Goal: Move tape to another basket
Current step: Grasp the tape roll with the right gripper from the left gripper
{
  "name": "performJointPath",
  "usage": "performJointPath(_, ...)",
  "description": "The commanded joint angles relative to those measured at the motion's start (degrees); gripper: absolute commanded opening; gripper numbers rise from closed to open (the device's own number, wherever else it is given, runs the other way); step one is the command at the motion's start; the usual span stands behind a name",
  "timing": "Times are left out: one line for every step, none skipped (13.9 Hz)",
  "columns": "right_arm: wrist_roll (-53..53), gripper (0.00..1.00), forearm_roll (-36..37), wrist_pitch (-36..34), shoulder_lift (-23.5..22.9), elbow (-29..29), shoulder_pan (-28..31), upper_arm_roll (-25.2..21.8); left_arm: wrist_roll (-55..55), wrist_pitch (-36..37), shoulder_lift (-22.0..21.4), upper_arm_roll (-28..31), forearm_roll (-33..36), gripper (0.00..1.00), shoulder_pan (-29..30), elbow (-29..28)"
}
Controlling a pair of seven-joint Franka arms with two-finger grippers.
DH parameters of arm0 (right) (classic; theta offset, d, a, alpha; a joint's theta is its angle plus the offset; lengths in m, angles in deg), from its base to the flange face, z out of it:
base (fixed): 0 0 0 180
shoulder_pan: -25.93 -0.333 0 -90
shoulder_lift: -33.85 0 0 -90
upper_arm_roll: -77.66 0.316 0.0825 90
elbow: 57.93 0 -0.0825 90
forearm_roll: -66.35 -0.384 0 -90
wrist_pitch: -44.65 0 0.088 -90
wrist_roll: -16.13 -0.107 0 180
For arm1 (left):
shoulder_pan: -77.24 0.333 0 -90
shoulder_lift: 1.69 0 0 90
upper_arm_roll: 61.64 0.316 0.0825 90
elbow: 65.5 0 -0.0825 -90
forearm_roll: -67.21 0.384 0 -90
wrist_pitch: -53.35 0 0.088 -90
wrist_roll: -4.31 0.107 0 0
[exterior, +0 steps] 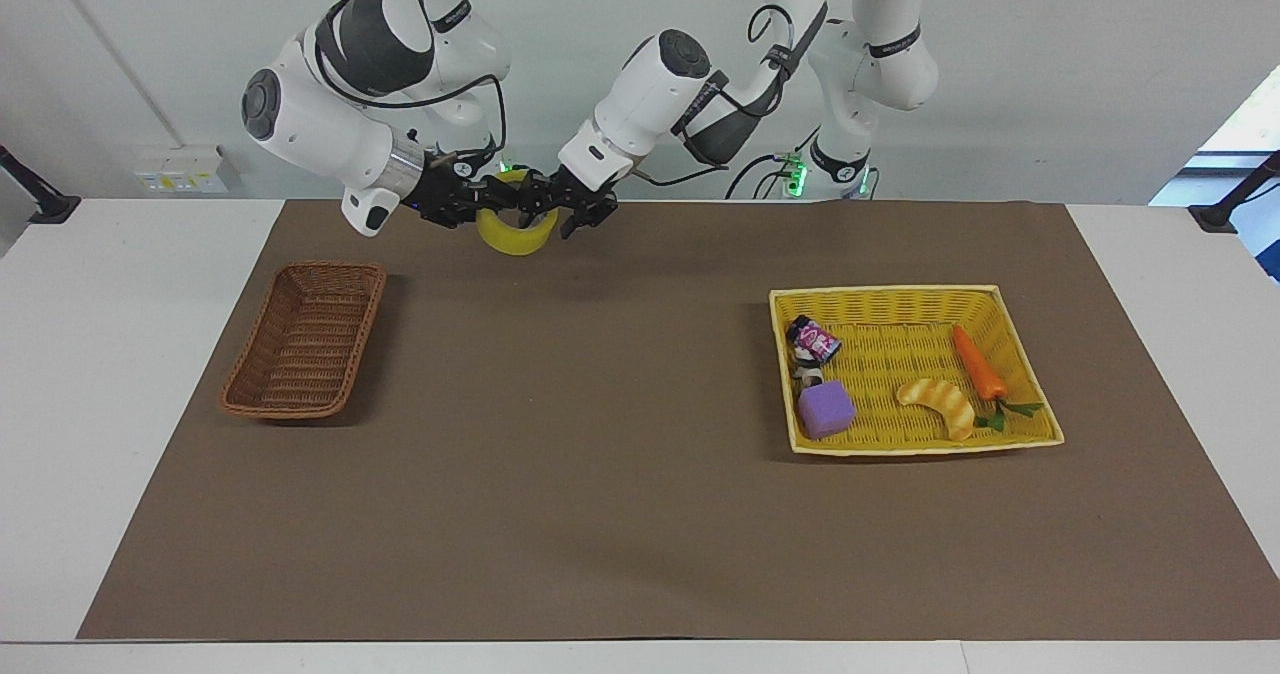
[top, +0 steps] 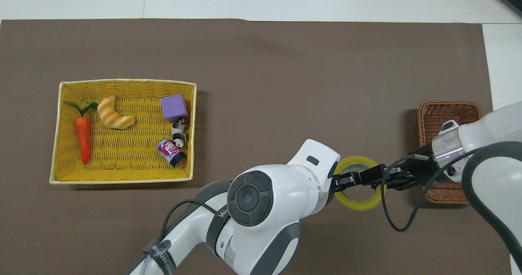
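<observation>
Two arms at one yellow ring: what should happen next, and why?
Probably the left gripper backs away so the right gripper carries the tape to the brown basket: both meet at the tape, and that basket lies at the right arm's end.

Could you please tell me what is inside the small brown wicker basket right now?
The brown wicker basket shows only bare weave in the facing view; overhead, the right arm hides its nearer part.

A: Where is the tape point(top: 358, 182)?
B: In the air between the left gripper point(top: 341, 181) and right gripper point(top: 373, 176), over the bench point(top: 285, 83).
A: The brown basket point(top: 445, 112)?
B: Partly under the right arm.
</observation>
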Motion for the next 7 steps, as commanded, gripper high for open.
performJointPath(-0.55, 0.19, 0.15, -0.61, 0.74, -0.31, 0.19, 0.69, -0.13, 1.65, -2.90, 0.81, -1.18, 1.00, -0.87, -0.26)
performJointPath(-0.55, 0.19, 0.15, -0.61, 0.74, -0.31, 0.19, 0.69, -0.13, 1.91, -3.25, 0.89, -1.18, 1.00, -0.87, -0.26)
performJointPath(-0.55, 0.19, 0.24, -0.52, 0.74, -0.31, 0.11, 0.69, -0.13, 2.00, -3.52, 0.89, -1.27, 1.00, -0.78, -0.18)
performJointPath(-0.55, 0.17, 0.24, -0.43, 0.65, -0.31, 0.10, 0.69, -0.13, 2.44, -4.22, 1.16, -1.27, 1.00, -0.70, -0.18)
performJointPath(-0.55, 0.09, 0.33, -0.34, 0.57, -0.23, 0.10, 0.60, -0.13, 3.23, -5.10, 1.42, -1.27, 1.00, -0.52, -0.18)
performJointPath(-0.55, 0.01, 0.41, -0.34, 0.56, -0.14, 0.19, 0.60, -0.13, 4.80, -5.97, 1.42, -1.27, 1.00, 0.18, -0.18)
performJointPath(-0.46, 0.00, 0.50, -0.34, 0.48, -0.05, 0.45, 0.60, -0.22, 6.47, -6.68, 1.51, -1.18, 1.00, 1.31, -0.09)
